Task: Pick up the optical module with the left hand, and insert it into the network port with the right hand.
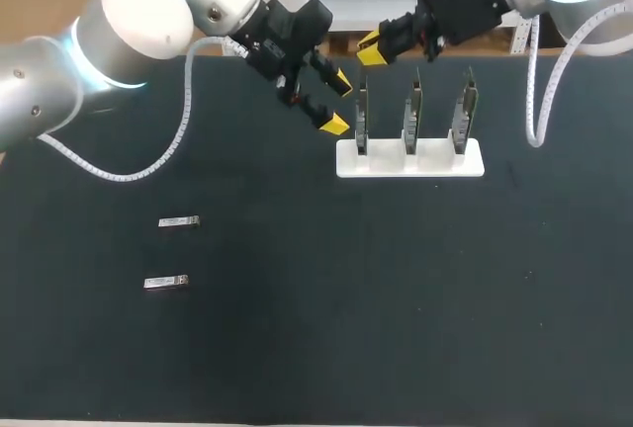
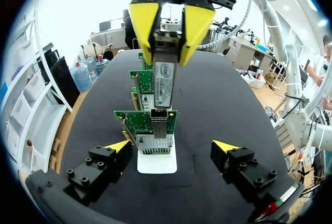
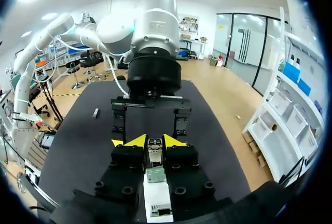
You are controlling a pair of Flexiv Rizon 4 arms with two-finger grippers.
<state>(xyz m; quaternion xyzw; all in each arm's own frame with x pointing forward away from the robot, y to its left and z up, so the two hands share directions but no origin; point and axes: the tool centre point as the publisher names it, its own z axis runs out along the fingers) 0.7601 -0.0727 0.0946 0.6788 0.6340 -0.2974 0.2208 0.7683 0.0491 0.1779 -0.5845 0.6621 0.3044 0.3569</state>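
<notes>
Insertion appeared the step in hand: the right gripper [image 2: 170, 29] was clamped on the module [image 2: 165, 86], held upright just above the port [image 2: 159, 123] of the left-end card [image 2: 142, 116], so a straight descent with the module square to the opening, no tilt, was called for. Beside that card the left gripper [image 1: 338, 103] stood wide open and empty. Near the tabletop's [image 1: 297, 328] far edge the stand [image 1: 410, 162] held three upright cards, one per slot; two spare modules [image 1: 179, 221] lay toward the left edge.

Left gripper [image 2: 173, 146]: jaws standing wide apart, white stand [image 2: 156, 163] lying between them.
Boards [image 2: 148, 117]: green, standing upright in a row on the stand.
Right gripper [image 2: 170, 29]: pinching the module [image 2: 165, 81], holding it upright over the nearest board's port [image 2: 158, 122].
Surface [image 2: 218, 99]: dark.
</notes>
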